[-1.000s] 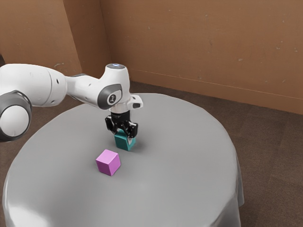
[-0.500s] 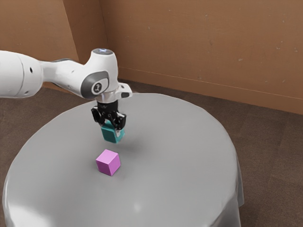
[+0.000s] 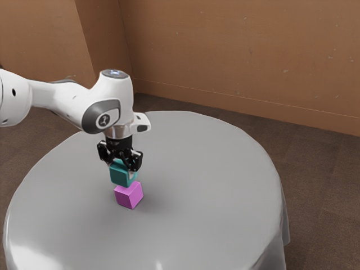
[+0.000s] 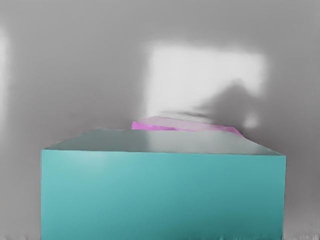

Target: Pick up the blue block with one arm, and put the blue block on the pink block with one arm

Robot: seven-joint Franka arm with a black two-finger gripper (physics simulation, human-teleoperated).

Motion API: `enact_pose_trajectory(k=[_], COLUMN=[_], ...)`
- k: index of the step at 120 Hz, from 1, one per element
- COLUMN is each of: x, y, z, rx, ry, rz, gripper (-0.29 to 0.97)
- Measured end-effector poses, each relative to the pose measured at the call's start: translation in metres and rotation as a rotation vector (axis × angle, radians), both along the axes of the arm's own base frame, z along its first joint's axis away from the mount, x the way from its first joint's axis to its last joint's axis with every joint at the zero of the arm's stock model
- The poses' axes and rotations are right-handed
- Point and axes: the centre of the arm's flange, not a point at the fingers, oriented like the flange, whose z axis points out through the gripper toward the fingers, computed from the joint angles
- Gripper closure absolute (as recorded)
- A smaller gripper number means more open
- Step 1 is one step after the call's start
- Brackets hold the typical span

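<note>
Round grey-draped table. One pink block rests directly on its surface, toward the exterior view's left

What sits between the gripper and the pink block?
The blue block, clamped in the gripper, directly over the pink block; the exterior view shows it.

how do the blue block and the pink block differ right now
Colour: the blue block is teal-blue, the pink block pink. Grip: the hand is shut on the blue block; the pink block is free. Height: the blue block is above the pink block, which rests on the table; contact is unclear. Both are similar-sized cubes.
</note>
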Motion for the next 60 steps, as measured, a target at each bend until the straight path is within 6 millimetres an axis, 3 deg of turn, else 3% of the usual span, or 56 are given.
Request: enact_pose_trajectory(k=[24,34,43,50,60], x=[-0.001,0.005,0.028,0.026,0.017], y=[-0.005,-0.002,0.013,0.028,0.050], z=[0.000,0.012,0.070,0.123,0.225], rx=[-0.008,-0.007,-0.008,-0.032,-0.105], ry=[-0.001,-0.024,-0.105,-0.161,-0.249], rz=[0.012,0.023,0.062,0.113,0.168], gripper=[0.11,0.08,0.05,0.04,0.03])
